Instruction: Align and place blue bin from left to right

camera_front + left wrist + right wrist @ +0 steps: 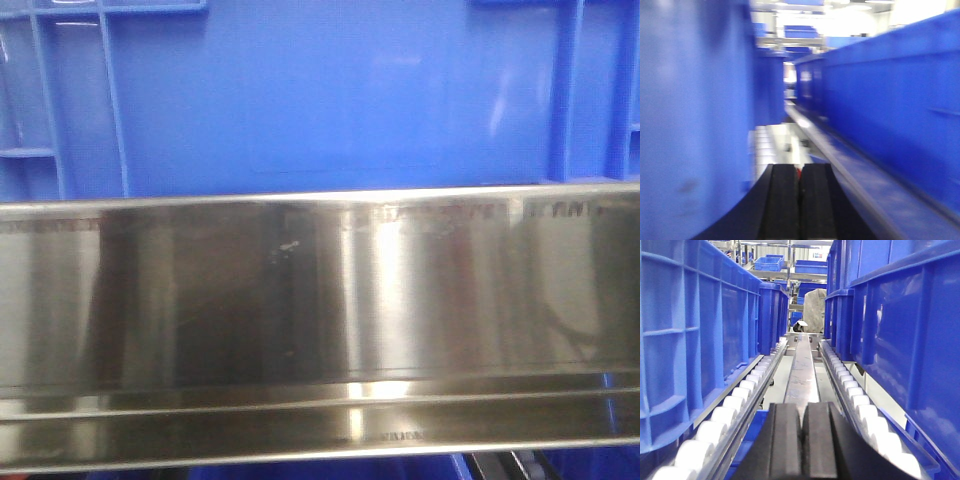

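Note:
The blue bin [330, 90] fills the top of the front view with its smooth side wall and vertical ribs at both ends, standing right behind a steel rail. Neither gripper shows in that view. In the blurred left wrist view my left gripper [799, 172] is shut, with a blue bin wall [690, 115] very close on its left and a second blue bin [890, 100] to its right. My right gripper [803, 410] is shut with nothing in it, low between a left row of blue bins [690, 325] and a right row [900, 325].
A wide polished steel rail [320, 300] crosses the front view below the bin. White roller tracks [740, 395] [855, 390] carry the bins on both sides of a central steel strip [802, 365]. More blue bins [767, 262] and a grey wrapped object [815, 302] stand far back.

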Controlling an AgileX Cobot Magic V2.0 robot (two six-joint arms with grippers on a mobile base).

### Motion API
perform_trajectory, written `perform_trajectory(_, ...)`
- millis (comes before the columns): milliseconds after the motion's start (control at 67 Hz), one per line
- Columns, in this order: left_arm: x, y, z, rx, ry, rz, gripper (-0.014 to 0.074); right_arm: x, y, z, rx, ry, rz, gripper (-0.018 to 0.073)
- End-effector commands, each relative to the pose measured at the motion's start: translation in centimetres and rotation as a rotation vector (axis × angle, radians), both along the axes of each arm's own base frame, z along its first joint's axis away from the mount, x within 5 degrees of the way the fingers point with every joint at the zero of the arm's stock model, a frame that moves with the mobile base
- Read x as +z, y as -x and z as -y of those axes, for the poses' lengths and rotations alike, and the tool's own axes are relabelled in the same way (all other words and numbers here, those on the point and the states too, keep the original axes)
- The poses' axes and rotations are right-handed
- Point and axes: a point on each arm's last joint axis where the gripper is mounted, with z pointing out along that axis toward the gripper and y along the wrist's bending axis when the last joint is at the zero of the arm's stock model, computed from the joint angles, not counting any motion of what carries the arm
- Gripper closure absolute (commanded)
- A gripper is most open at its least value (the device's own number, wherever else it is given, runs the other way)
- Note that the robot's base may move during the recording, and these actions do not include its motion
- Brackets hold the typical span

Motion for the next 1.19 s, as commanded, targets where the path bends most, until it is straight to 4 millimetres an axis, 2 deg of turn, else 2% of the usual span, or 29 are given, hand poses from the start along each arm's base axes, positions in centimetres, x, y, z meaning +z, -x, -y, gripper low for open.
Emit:
perform_trajectory(0,0.29,0.06,-0.30,0.053,-0.008,0.029,0.0707,0.18,0.04,0.05,-0.006,-0.009,0.021,0.0637)
perform_trajectory(1178,0.29,0.06,-0.50,0.090,-0.009,0.029,0.0707,0.18,0.04,0.05,-0.006,-0.009,0.021,0.0637)
